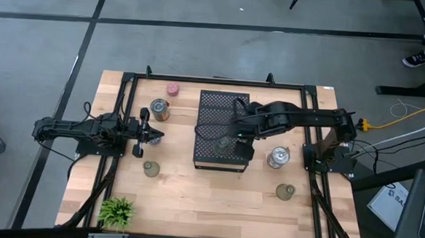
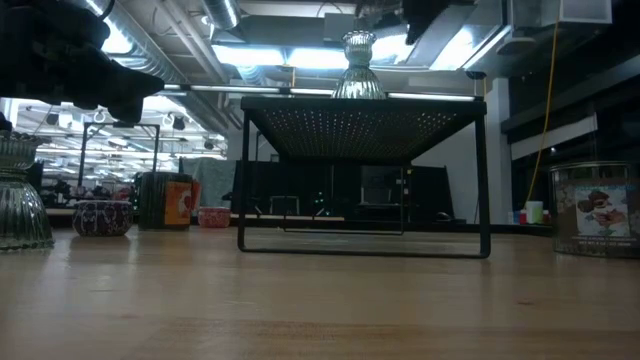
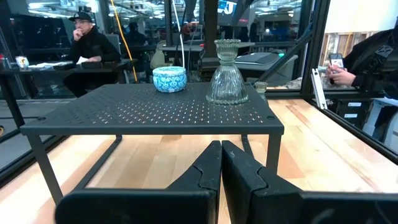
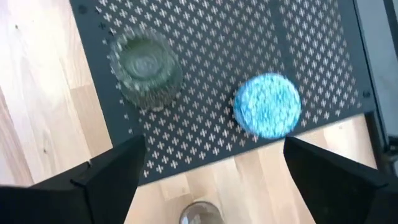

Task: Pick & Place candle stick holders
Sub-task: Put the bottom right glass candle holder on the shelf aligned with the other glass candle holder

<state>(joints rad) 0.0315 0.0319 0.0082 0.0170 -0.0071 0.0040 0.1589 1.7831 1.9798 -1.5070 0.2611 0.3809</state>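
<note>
Overhead layout: a wooden table point(image 1: 194, 198) carries a black perforated tray point(image 1: 217, 108) standing on thin legs near its centre. The right gripper point(image 4: 214, 168) hangs above the tray, its two fingers spread wide with nothing between them. Directly below it, on the tray's surface, stand a clear glass candle stick holder point(image 4: 144, 65), seen upright from the left wrist view as a ribbed bell shape with a flared neck, and a blue patterned holder point(image 4: 267, 104) a short way beside it, the two apart.

The left gripper point(image 3: 221, 163) waits well above the table to the tray's left, aimed level at the tray, its fingers pressed together and gripping nothing.

Other holders remain on the bare wood: a pink holder point(image 1: 173, 89) near the far edge, a silvery glass holder point(image 1: 159, 110) just left of the tray, an olive-green holder point(image 1: 150, 168) nearer the front left, a second silvery glass holder point(image 1: 278, 157) right of the tray, and another olive-green holder point(image 1: 285, 191) toward the front right. A small green plant point(image 1: 116, 212) sits at the front left corner.

Seated people are visible in the room beyond the table.
</note>
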